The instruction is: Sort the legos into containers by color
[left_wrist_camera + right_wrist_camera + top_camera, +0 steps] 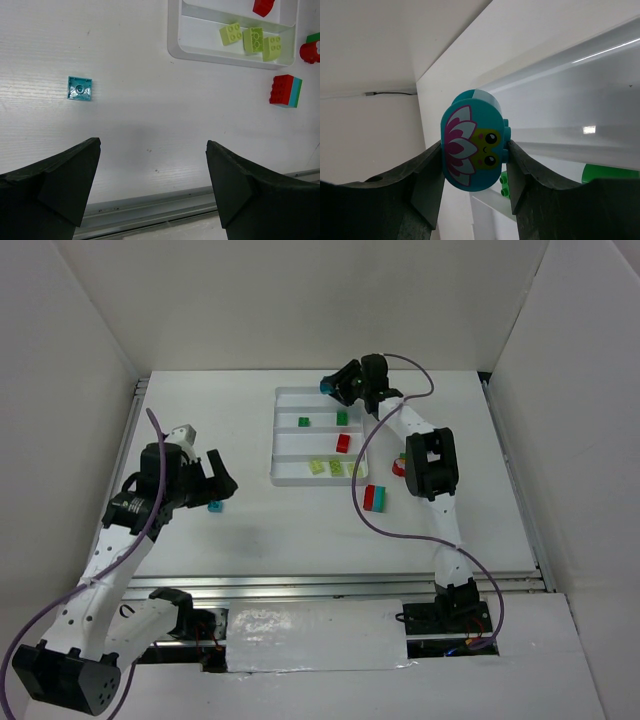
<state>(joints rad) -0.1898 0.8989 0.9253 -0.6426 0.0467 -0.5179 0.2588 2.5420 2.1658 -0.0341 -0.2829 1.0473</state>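
Tray (300, 402) white; table (200, 420) white. Inside tray: two green bricks (303, 421), one red brick (343, 443), three pale yellow-green bricks (252, 40). Beside tray: red stack (286, 90) with teal and green layers; plain teal brick (79, 88). At tray's far edge: teal rounded brick (472, 147), printed pink-and-white lotus, yellow-green face with black eyes.

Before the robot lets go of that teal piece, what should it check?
1. Grip: right hand clamps teal flower-printed brick on both sides: ok.
2. Target: visible part of far compartment of white tray shows no other colour: ok.
3. Brick over that compartment, not its rim: cannot tell.
4. Sorted so far: green bricks, red brick, yellow-green bricks in separate compartments: ok.
5. Clearance: left hand open, empty, away from tray: ok.
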